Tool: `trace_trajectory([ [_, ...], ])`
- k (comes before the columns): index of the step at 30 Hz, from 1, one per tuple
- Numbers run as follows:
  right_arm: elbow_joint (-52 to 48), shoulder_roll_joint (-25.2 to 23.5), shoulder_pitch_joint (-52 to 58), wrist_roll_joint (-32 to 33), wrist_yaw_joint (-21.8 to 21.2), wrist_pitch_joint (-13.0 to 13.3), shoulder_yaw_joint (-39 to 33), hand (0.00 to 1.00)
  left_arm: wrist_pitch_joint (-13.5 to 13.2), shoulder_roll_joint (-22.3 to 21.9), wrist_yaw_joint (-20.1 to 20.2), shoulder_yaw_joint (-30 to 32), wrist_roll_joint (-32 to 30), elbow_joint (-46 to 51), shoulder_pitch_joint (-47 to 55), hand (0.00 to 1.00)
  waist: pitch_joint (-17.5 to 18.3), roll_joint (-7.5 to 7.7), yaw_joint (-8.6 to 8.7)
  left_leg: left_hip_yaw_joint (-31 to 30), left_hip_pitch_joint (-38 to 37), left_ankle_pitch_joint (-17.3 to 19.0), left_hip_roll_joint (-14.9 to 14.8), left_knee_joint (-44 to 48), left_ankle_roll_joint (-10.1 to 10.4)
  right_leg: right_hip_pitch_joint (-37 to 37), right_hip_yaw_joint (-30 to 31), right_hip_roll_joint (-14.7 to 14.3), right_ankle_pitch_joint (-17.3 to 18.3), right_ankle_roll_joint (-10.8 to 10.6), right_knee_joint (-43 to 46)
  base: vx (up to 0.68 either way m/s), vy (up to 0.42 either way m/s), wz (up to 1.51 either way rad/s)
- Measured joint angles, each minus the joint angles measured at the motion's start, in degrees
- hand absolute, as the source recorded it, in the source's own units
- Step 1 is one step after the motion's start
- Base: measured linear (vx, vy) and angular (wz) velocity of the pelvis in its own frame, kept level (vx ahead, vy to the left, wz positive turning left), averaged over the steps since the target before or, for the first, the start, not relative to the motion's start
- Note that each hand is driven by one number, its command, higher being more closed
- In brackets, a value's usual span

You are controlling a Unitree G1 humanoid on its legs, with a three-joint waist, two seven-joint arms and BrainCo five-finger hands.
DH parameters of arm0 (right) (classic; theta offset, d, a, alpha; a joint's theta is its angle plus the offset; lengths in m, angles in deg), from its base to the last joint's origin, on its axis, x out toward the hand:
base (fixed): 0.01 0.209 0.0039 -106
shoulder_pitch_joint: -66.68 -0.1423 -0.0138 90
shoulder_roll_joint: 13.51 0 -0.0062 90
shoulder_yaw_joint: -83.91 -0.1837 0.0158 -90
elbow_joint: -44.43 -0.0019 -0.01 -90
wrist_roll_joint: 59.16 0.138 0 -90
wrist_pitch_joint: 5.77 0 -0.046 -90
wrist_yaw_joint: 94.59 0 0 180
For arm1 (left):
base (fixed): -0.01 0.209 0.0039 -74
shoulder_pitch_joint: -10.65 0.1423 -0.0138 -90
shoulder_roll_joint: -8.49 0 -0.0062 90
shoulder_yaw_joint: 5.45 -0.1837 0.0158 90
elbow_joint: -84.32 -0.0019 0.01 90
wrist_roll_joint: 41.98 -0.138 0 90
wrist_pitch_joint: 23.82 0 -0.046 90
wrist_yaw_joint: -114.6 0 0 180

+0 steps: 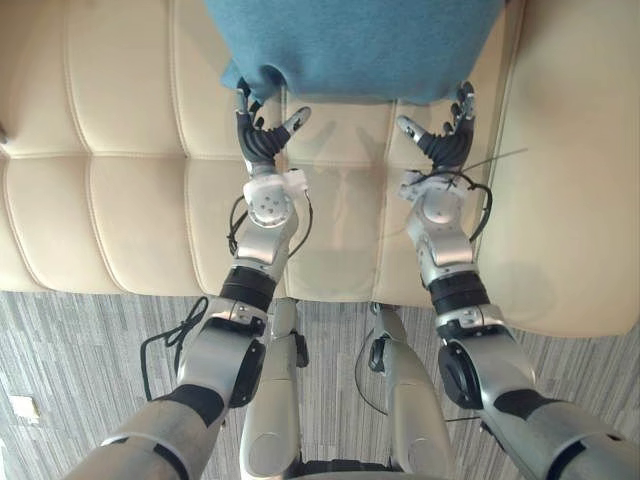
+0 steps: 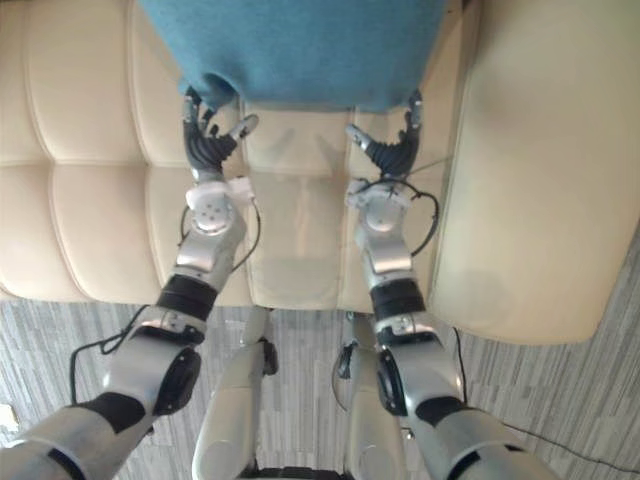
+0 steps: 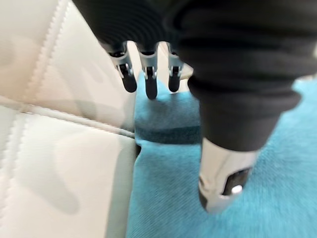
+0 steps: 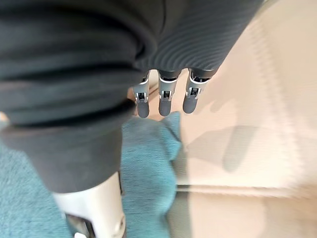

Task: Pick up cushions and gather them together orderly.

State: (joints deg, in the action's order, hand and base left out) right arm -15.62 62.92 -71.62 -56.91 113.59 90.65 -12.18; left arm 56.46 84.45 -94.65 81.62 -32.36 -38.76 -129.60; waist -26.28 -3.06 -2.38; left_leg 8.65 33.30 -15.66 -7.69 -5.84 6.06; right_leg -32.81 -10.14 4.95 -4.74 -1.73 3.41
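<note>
There is one teal cushion (image 1: 360, 45), and there are two robot hands. The cushion lies at 12 o'clock in the eye views, on the seat of a cream tufted sofa (image 1: 120, 200), and its far part runs out of frame.

The left robot hand (image 1: 262, 138) is at the cushion's 7 o'clock corner and the right robot hand (image 1: 445, 140) at its 5 o'clock corner. Both are palm inward and spread, with the thumbs pointing inward toward each other. The cushion's near edge overlaps some fingertips in the eye views.

The wrist views show what that edge hides. The left fingers (image 3: 150, 84) are straight, with their dark tips at the fabric corner beside a sofa seam, and the thumb hangs apart over teal cloth. The right fingers (image 4: 166, 101) are also straight, with their tips just at a folded corner. Neither robot hand closes on the cloth.

A smoother cream sofa section (image 1: 570, 200) lies at 3 o'clock. Grey striped carpet (image 1: 80, 340) runs across 6 o'clock, with one small white scrap (image 1: 22, 406) at 8 o'clock.
</note>
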Motion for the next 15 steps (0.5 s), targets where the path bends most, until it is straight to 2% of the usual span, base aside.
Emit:
trace_trajectory([
  [4,-3.55,-0.19,5.55,0.02,-0.5,0.07,-0.19,0.0,0.01,-0.92,1.02,-0.67,0.1,1.55,3.28,0.0,0.19,0.16,-0.01,0.17,-1.96,0.02,-0.24,-0.01,0.02,1.04,0.07,-0.04,0.25,0.0,1.46,0.0,-0.005,-0.03],
  [8,-6.88,-0.11,13.2,0.02,-1.38,0.42,-0.16,0.0,-0.29,-0.97,2.43,-1.66,0.21,6.37,9.01,0.0,1.04,0.48,-0.04,0.13,-4.68,0.52,-0.29,-0.02,0.52,1.86,-0.2,0.43,3.78,0.14,5.76,-0.04,-0.006,0.03],
  [10,-7.12,-0.19,18.16,0.04,-2.39,0.44,0.08,0.0,-1.03,-0.96,3.38,-1.98,0.65,8.08,13.93,0.0,1.58,0.52,-0.23,0.31,-7.43,2.97,-0.82,-0.03,0.61,3.1,-0.46,0.04,5.53,0.2,8.68,-0.07,-0.004,-0.02],
  [12,-9.54,-0.31,27.16,0.12,-3.69,0.48,0.57,0.0,-1.18,-0.97,4.91,-3.23,0.84,9.6,21.55,0.0,5.04,1.19,-0.46,0.44,-8.88,4.13,-0.81,-0.04,0.9,3.78,-0.54,0.56,7.21,-0.21,10.77,-0.05,-0.008,0.09],
  [15,-11.29,-0.29,34.7,0.17,-6.19,0.51,0.79,0.0,-1.17,-0.95,7.2,-3.2,1.87,10.04,29.32,0.0,6.99,1.88,-0.61,1.74,-13.01,4.93,-0.62,-0.05,0.62,7.5,-0.3,0.89,8.14,-0.73,10.73,0.02,-0.019,-0.02],
])
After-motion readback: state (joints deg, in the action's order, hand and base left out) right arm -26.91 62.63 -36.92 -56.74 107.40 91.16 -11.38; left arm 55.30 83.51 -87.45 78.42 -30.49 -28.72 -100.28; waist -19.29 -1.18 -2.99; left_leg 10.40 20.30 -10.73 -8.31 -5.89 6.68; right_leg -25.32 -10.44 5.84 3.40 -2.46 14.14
